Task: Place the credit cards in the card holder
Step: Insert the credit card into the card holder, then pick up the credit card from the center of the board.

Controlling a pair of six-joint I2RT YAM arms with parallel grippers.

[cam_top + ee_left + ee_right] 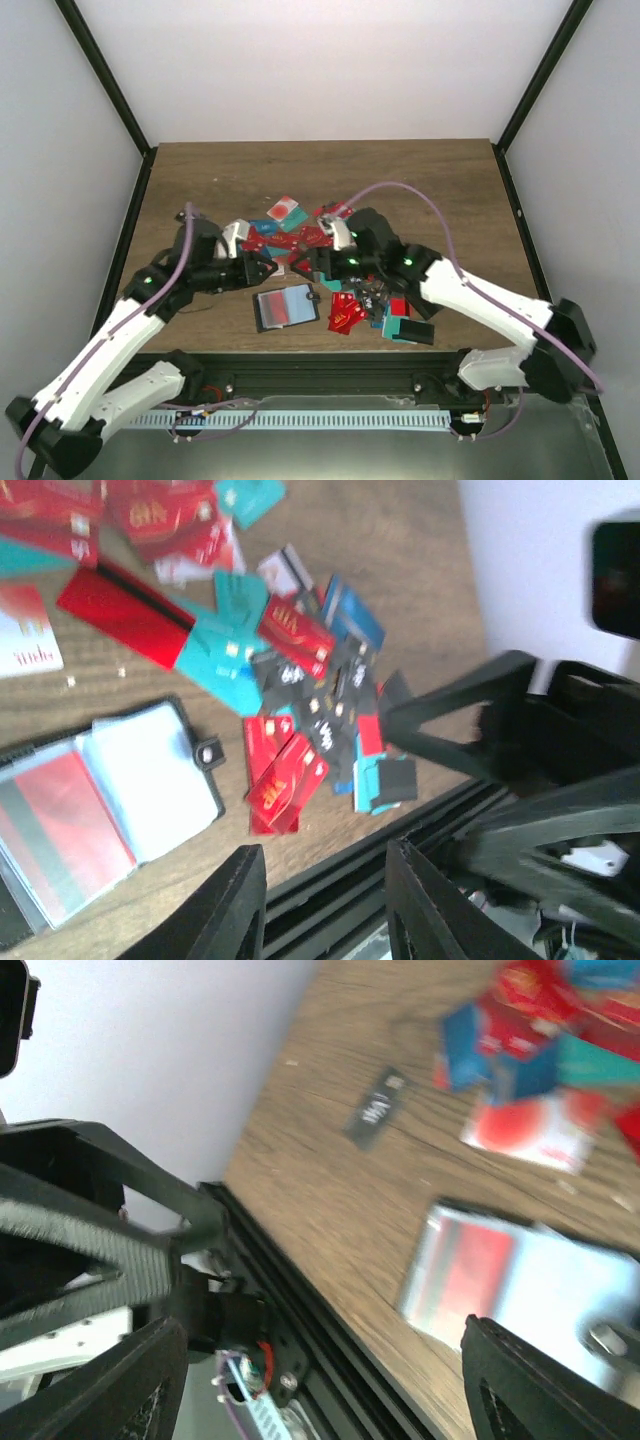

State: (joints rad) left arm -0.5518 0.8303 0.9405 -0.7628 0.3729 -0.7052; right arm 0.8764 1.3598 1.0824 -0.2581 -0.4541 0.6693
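The card holder (286, 307) lies open on the wooden table, with a red card showing behind its clear left pocket. It also shows in the left wrist view (100, 810) and the right wrist view (520, 1280). Many credit cards (345, 312), red, teal, blue and black, lie scattered behind and to the right of it; the left wrist view shows the pile (300, 700). My left gripper (263, 268) is open and empty high above the table, with the holder to the left in its own view (325, 855). My right gripper (306, 262) is wide open and empty high above the table, with the holder to the right in its own view (325, 1330).
A white and red card (287, 211) lies at the back of the pile. A single black card (375, 1110) lies apart to the left of the holder. A stack of teal and black cards (408, 328) sits at the front right. The black rail (320, 365) runs along the table's near edge.
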